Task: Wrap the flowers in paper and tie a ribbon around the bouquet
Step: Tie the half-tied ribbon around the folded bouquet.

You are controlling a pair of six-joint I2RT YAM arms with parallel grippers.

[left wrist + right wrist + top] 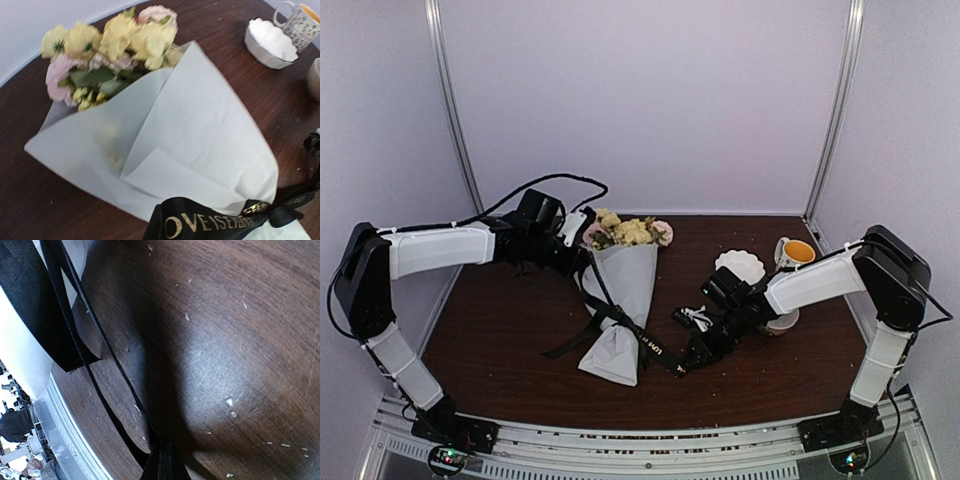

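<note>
The bouquet lies mid-table, its flowers (625,232) (115,45) pointing to the back and the paper (620,300) (200,145) folded in a cone round the stems. A black ribbon (612,318) (210,222) with gold lettering crosses the cone's narrow part. One strand runs up to my left gripper (582,250), which is shut on it beside the blooms; its fingers are out of the left wrist view. Another strand (100,340) stretches right to my right gripper (692,355), shut on it low over the table. A loose ribbon end (565,348) trails to the front left.
A white scalloped bowl (740,266) (272,42) and a mug (795,252) (300,22) of orange liquid stand at the back right. Another bowl (782,322) sits under my right forearm. The table's front edge (65,440) and metal rail run close to the right gripper.
</note>
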